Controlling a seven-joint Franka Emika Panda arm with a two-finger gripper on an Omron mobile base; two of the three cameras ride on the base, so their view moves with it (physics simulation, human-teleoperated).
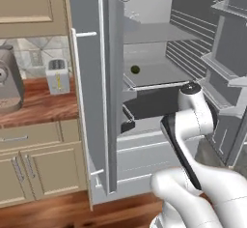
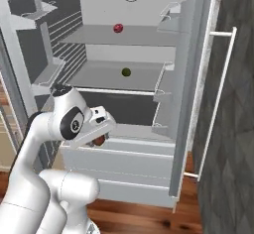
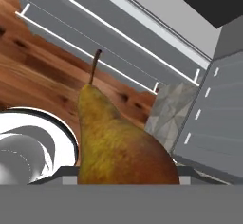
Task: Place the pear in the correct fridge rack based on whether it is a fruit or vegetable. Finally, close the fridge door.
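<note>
The fridge rack (image 2: 144,35) carried a small red fruit (image 2: 118,28); the shelf below it held a dark-green ball (image 2: 126,72). The pear (image 3: 118,140) sat gripped in the fingers (image 2: 99,140), low before the open fridge, well under the rack, with free space ahead.
</note>
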